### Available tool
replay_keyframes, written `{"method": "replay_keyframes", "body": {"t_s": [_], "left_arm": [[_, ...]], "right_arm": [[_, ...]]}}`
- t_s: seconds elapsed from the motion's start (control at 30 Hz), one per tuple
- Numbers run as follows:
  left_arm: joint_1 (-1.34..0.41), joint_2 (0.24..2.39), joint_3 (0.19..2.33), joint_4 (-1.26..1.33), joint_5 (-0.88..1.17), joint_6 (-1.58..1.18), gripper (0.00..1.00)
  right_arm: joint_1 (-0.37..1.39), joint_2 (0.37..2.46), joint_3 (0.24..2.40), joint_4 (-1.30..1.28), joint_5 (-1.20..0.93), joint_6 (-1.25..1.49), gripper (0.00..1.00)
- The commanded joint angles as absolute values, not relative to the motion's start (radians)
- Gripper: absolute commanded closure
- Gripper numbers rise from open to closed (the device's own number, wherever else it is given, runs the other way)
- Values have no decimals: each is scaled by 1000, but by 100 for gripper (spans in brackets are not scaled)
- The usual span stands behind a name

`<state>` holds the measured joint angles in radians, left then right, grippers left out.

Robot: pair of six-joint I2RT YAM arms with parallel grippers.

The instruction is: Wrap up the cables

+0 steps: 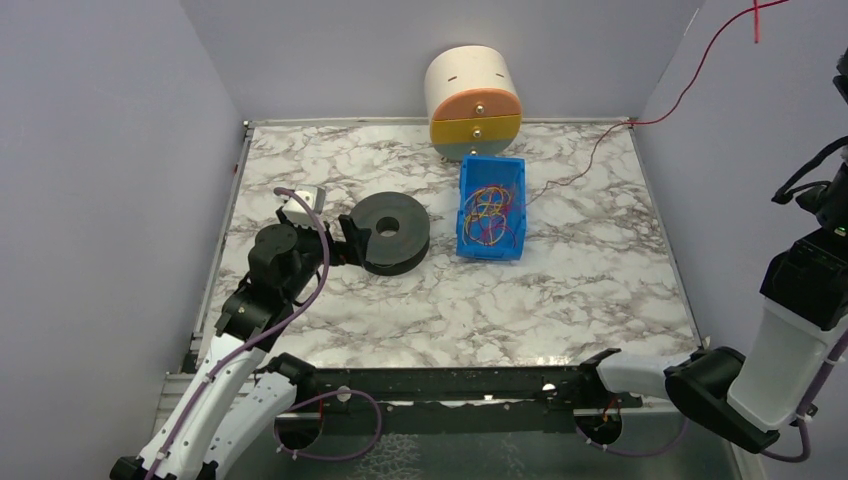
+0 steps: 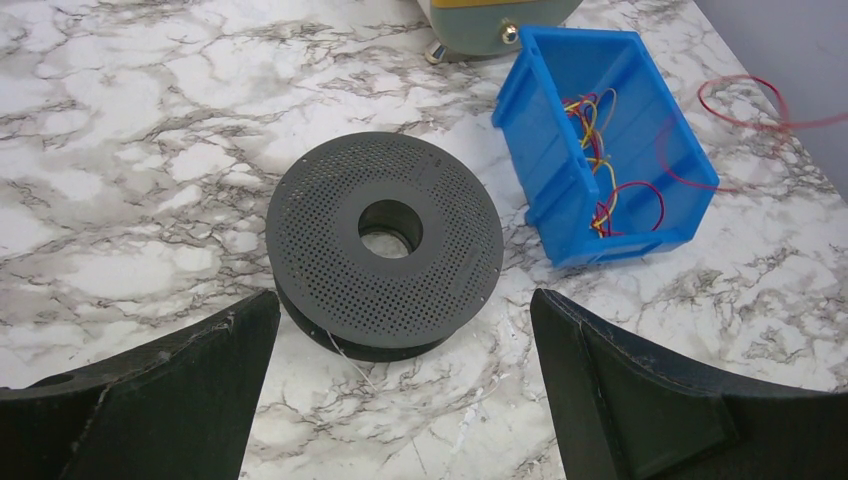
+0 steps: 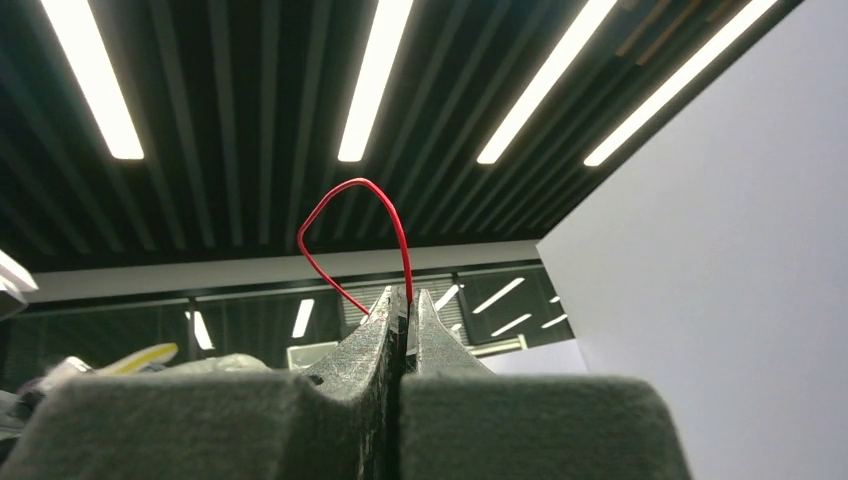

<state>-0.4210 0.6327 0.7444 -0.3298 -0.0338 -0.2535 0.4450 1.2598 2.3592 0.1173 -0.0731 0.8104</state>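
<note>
Top external view: the marble table (image 1: 560, 300) carries a blue bin (image 1: 491, 208) of coloured wires, with the black spool (image 1: 390, 232) lying flat just left of it. The left gripper (image 2: 405, 305) faces the spool, fingers spread wide and gripping nothing. The right gripper (image 3: 403, 305), high above the table's right side, pinches the thin red cable (image 3: 355, 181), which trails down past the far right corner to the blue bin. The spool likely needs clamping firmly first, then the cable fed under light tension.

Matt perforated spool (image 2: 322, 250) (plastic), glossy marbled tabletop (image 2: 130, 170)
</note>
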Motion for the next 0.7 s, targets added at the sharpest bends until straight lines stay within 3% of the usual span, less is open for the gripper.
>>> {"method": "replay_keyframes", "body": {"t_s": [0.0, 0.67], "left_arm": [[-425, 615, 741, -299, -29, -255, 1], [-425, 620, 741, -294, -9, -253, 1]], "right_arm": [[444, 1265, 2397, 139, -49, 896, 99], [444, 1170, 2117, 52, -139, 826, 99]]}}
